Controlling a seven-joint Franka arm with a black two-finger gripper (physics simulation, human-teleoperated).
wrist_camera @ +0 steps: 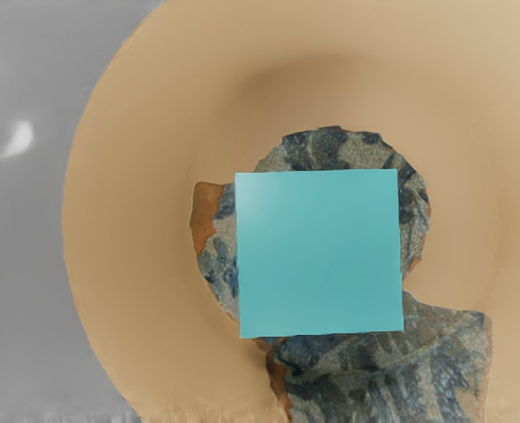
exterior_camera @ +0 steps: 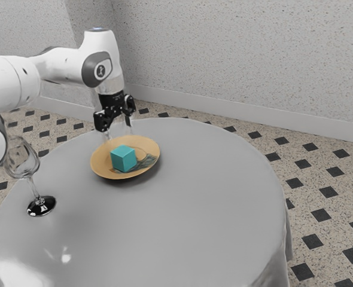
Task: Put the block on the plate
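- Evidently, with the exterior view's top taken as twelve, a clear stemmed wine glass [exterior_camera: 35, 188] is seen at eight o'clock from the plate, well apart, on the grey-covered round table [exterior_camera: 194, 203].
- Next, the black two-finger gripper [exterior_camera: 118, 134] is held above the plate, near twelve o'clock from the block; its fingers are parted, and nothing is gripped between them.
- Below it, the teal cube-shaped block [exterior_camera: 123, 158] is seen upright on the shallow tan plate [exterior_camera: 100, 165], close to its middle and well inside its rim.
- At three o'clock from the block, a mottled blue-grey patch [wrist_camera: 383, 370] is seen on the plate; whether it is printed or separate cannot be told.
- The step in hand is judged to be the clearing of the hand after release; by the next move the gripper should be raised straight, fingers kept apart, so that neither block nor rim is nudged.
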